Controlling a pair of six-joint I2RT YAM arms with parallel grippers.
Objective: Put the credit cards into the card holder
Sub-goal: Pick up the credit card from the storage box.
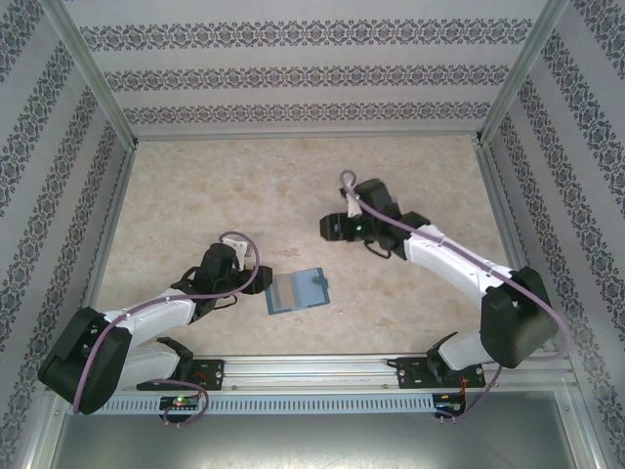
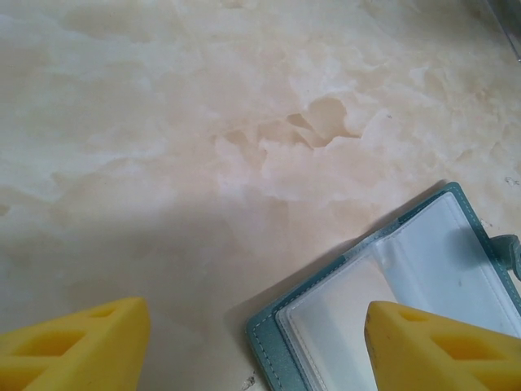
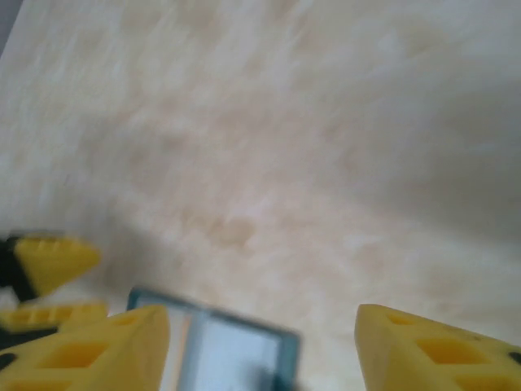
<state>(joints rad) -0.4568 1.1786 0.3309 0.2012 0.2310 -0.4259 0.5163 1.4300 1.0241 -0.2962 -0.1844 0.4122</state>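
The card holder [image 1: 296, 290] lies open and flat on the marble-look table near the front, teal outside with clear pale pockets inside. In the left wrist view its teal stitched corner [image 2: 273, 338] sits between my yellow fingers. My left gripper [image 1: 259, 278] [image 2: 254, 326] is open just left of the holder, low over its left edge, holding nothing. My right gripper [image 1: 330, 227] [image 3: 262, 326] hangs open above and behind the holder, which shows blurred [image 3: 236, 346] at the bottom of the right wrist view. The credit cards are hidden or out of view.
Patterned walls and metal rails [image 1: 107, 107] close in the table on three sides. A slotted rail [image 1: 312, 369] runs along the front edge between the arm bases. The left arm's yellow fingers [image 3: 53, 259] appear at the left of the right wrist view.
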